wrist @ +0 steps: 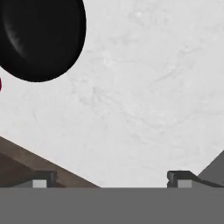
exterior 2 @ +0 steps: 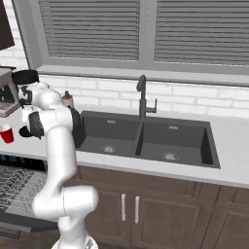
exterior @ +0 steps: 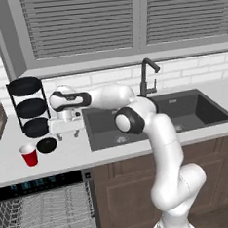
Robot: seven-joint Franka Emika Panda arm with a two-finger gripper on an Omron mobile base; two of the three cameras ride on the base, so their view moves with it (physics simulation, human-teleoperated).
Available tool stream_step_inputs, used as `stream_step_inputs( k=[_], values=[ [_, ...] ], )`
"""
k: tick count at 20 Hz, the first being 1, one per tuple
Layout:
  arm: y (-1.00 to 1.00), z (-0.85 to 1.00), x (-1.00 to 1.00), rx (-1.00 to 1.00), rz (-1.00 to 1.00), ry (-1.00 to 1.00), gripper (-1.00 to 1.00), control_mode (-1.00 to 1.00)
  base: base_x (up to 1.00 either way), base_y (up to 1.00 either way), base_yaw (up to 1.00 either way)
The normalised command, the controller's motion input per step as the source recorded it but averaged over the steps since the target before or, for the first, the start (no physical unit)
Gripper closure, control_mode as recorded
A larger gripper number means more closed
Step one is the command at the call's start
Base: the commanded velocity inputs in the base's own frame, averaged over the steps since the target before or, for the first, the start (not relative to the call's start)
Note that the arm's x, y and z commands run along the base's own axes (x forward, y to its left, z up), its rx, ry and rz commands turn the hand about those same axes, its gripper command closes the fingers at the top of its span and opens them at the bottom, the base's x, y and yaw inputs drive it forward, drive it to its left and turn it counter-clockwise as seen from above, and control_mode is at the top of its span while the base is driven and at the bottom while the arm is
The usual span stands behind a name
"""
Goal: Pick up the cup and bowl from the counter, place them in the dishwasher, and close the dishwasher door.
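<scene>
The two-finger gripper (exterior: pixel 68 135) of the white arm hangs just above the long light grey-white counter (exterior: pixel 13 164), fingers pointing down, beside the left edge of the black double sink (exterior: pixel 158 117); its jaws stand spread wide, with bare countertop between them, holding nothing and touching nothing; in the hand view the two dark fingertips (wrist: pixel 43 178) sit far apart at the bottom with pale marbled counter (wrist: pixel 144 100) between, and the small shallow round black bowl (wrist: pixel 39 37) lies off to the upper left, clear of the fingers. Taking the sink as landmark: the black bowl (exterior: pixel 46 145) rests on the counter to the left of the sink, just beyond the gripper; the small red tapered cup (exterior: pixel 29 155) with its white inside stands upright left of the bowl, close beside it and nearer the counter's front edge; a three-tier stand of round black trays (exterior: pixel 28 106) rises behind them against the wall; the dishwasher (exterior: pixel 43 210) is below the counter, left of the sink cabinets, its light grey wire rack showing under the dark control strip.
</scene>
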Motion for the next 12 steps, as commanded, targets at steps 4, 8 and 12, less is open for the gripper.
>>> stream_step_inputs(
  k=[4,8,12],
  values=[
    [0.21,-0.16,0.00,0.17,-0.30,-0.23,-1.00,-1.00,0.00,0.00,0.00],
    [0.22,-0.22,0.00,0.18,-0.30,-0.34,-1.00,-1.00,0.00,0.00,0.00],
    [0.18,0.00,0.15,0.00,-0.22,-0.19,-1.00,-1.00,0.00,0.00,0.00]
  ],
)
